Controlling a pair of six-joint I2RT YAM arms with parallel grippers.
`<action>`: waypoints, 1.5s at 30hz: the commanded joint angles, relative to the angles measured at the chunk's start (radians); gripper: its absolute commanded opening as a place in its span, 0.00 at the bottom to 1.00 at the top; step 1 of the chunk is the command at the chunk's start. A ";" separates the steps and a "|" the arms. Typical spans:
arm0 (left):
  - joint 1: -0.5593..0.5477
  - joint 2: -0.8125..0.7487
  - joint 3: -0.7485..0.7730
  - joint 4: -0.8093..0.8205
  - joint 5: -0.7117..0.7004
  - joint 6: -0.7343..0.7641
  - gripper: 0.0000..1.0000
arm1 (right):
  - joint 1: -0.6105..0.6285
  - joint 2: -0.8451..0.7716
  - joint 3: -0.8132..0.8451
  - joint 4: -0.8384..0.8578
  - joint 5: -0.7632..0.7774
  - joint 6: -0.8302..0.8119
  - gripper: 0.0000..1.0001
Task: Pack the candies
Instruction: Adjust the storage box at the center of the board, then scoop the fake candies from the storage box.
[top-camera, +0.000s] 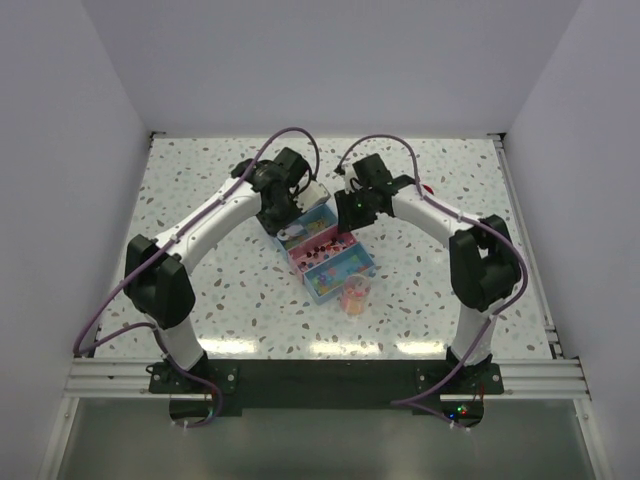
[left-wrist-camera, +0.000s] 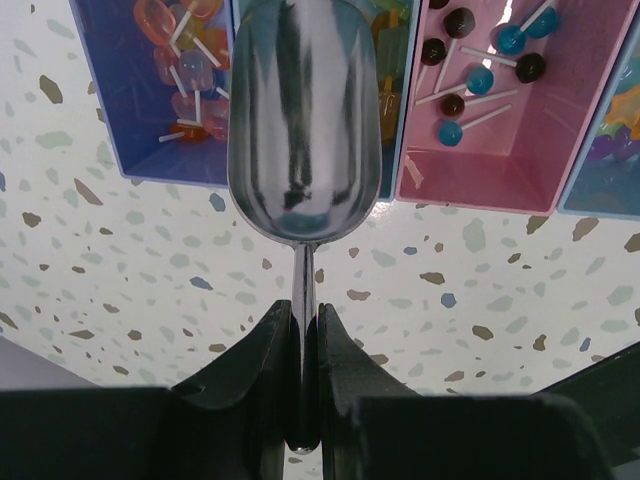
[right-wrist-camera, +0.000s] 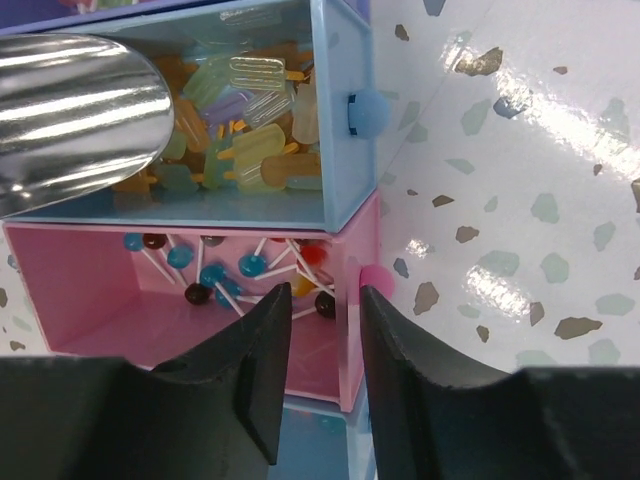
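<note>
Scoop handle tight in left hand; right hand half-spread beside pink drawer knob

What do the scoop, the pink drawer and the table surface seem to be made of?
The scoop: metal, probably polished steel; it mirrors light in bright streaks. The pink drawer: likely plastic, smooth, uniform colour, thin moulded walls. The table surface: glossy white with coloured flecks, terrazzo-like; stone or printed laminate, I cannot tell.

Speckled table, touching blue and pink boxes at centre, a clear round jar of pink-orange candies just beside
</note>
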 joint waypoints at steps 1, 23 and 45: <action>0.008 -0.038 -0.008 0.003 -0.036 -0.003 0.00 | 0.015 0.023 -0.014 0.028 0.031 -0.035 0.36; 0.011 -0.287 -0.217 -0.041 -0.044 0.100 0.00 | 0.194 -0.100 -0.120 0.094 0.230 0.042 0.00; -0.055 -0.178 -0.160 -0.118 -0.176 0.169 0.00 | 0.256 -0.118 -0.140 0.130 0.309 0.066 0.00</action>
